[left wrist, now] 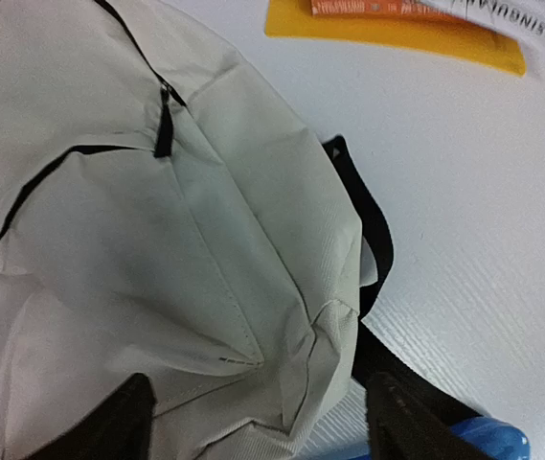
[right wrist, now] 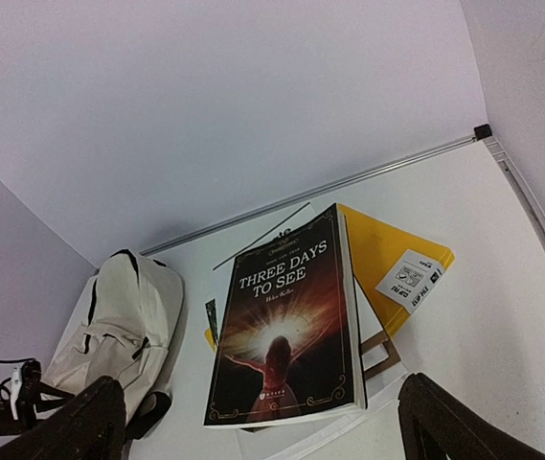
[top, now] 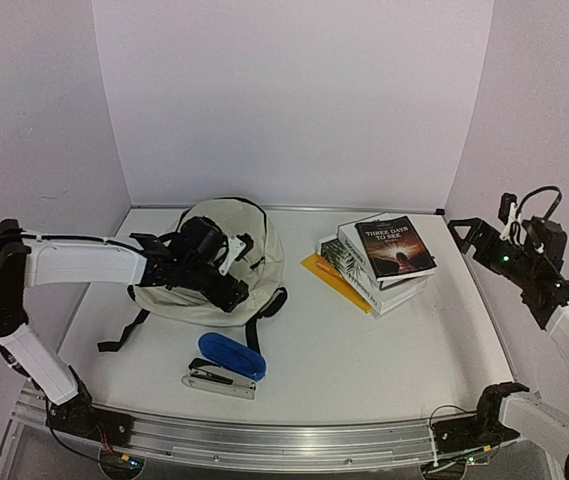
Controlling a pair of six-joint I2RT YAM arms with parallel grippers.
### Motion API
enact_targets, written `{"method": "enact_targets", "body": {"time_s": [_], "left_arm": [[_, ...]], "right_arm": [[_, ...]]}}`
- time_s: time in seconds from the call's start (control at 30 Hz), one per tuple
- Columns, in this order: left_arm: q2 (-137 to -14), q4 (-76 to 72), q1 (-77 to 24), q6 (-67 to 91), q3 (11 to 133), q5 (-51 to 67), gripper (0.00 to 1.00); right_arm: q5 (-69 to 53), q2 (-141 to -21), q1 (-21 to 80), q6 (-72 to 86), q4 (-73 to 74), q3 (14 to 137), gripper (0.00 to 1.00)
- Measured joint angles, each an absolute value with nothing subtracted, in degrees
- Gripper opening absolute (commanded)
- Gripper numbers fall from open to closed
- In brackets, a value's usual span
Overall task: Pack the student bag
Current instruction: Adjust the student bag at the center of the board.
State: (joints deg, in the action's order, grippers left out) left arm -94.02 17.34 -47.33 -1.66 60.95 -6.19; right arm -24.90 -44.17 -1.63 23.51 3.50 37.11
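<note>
**A:** Left gripper (left wrist: pixel 258 426) first. State?

**B:** Poised low over the student bag (left wrist: pixel 157 240), fingers (left wrist: pixel 109 422) well apart, nothing clamped between them. Cream fabric directly beneath. Touching or just clear of it: cannot tell.

**A:** Tally, front edge outward?

**B:** Nearest the arm bases: stapler (top: pixel 219 380), flat on the table (top: pixel 364 350), not packed. Just behind it, seemingly touching: blue oblong case (top: pixel 232 355), also out. Then the student bag, lying flat left of centre, straps trailing toward the front. Zip pull (left wrist: pixel 164 125) lying on the fabric, and that zip line apparently shut as seen from the left wrist. Main opening hidden under the arm in the overhead view. Farther back and to the right, well apart from the bag: book stack, "Three Days to See" (right wrist: pixel 286 326) on top, yellow folder (right wrist: pixel 387 249) underneath, all out on the table.

**A:** Progress, then?

**B:** Judged barely begun. Nothing visibly inside. Left to do, by the look of it: get a compartment open, then load stapler, case and books, then zip up.

**A:** And the right gripper (right wrist: pixel 262 431)?

**B:** Raised at the far right, facing the book stack from above, spread wide, empty, touching nothing.
</note>
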Motion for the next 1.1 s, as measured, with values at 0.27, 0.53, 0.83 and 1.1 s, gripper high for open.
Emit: {"method": "enact_targets", "body": {"time_s": [0.27, 0.53, 0.83, 1.1], "left_arm": [[-79.7, 18.7, -39.5, 20.7, 59.6, -5.8, 1.00], [-67.1, 22.3, -23.4, 38.2, 49.3, -0.6, 1.00], [-69.8, 24.3, -5.9, 39.2, 46.4, 9.8, 1.00], [-86.3, 24.6, -0.6, 28.8, 58.0, 12.4, 1.00]], "right_arm": [[-18.8, -50.6, 6.6, 22.2, 8.6, 45.8, 0.96], [-6.5, -64.6, 25.3, 23.1, 9.3, 53.5, 0.93], [0.3, -84.4, 42.8, 27.4, 5.3, 64.5, 0.96], [1.9, -103.2, 55.4, 30.7, 2.2, 76.2, 0.89]]}}
